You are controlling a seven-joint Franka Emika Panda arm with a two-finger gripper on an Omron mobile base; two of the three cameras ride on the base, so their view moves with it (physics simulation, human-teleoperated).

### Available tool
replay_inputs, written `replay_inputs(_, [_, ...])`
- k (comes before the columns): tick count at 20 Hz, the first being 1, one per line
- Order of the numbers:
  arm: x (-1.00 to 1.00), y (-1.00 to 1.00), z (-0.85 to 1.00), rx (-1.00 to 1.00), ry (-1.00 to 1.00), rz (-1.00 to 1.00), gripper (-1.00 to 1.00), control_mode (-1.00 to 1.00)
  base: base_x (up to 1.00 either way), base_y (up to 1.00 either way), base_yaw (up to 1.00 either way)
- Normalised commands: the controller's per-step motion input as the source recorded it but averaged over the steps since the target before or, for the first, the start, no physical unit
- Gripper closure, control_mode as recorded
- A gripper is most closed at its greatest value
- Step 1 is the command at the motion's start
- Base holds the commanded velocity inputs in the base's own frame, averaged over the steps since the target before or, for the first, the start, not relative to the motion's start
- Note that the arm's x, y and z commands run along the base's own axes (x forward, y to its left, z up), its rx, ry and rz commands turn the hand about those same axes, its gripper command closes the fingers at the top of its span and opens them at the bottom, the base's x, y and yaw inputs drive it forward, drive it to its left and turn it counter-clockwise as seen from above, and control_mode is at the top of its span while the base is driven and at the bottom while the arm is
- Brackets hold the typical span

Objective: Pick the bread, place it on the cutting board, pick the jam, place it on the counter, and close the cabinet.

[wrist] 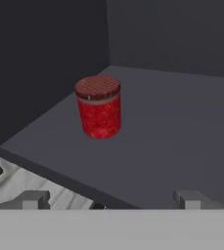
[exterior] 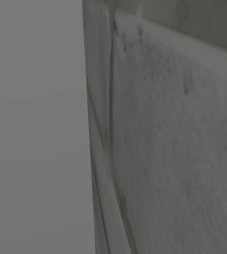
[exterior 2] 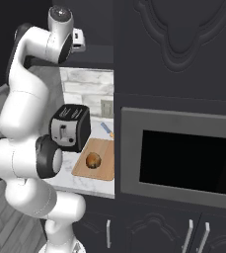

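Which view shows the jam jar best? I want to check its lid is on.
The hand view: the jam jar stands upright on the dark cabinet shelf, lid on, ahead of the open gripper. Neither base view gives anything on the jar.

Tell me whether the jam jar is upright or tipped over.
Upright. In the hand view the jam jar stands on its base on the dark cabinet shelf, its checked lid on top and level.

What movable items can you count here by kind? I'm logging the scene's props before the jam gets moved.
Jam jar, red, upright on the cabinet shelf: 1
Bread, on the cutting board: 1
Cutting board, wooden: 1
Toaster, on the counter: 1
Knife, blue handle, behind the board: 1
Total: 5
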Motion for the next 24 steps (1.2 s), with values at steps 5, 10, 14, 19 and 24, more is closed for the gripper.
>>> replay_inputs(5, [0.03, 0.17, 0.0, 0.0, 0.0, 0.07, -1.0, -1.0, 0.0, 0.0, 0.0])
replay_inputs(10, [0.03, 0.2, 0.0, 0.0, 0.0, 0.07, -1.0, -1.0, 0.0, 0.0, 0.0])
replay_inputs(14, [0.07, 0.11, 0.0, 0.0, 0.0, 0.07, -1.0, -1.0, 0.0, 0.0, 0.0])
replay_inputs(19, [0.03, 0.02, -0.01, 0.0, 0.0, 0.08, -1.0, -1.0, 0.0, 0.0, 0.0])
replay_inputs(24, [0.08, 0.05, 0.0, 0.0, 0.0, 0.08, -1.0, -1.0, 0.0, 0.0, 0.0])
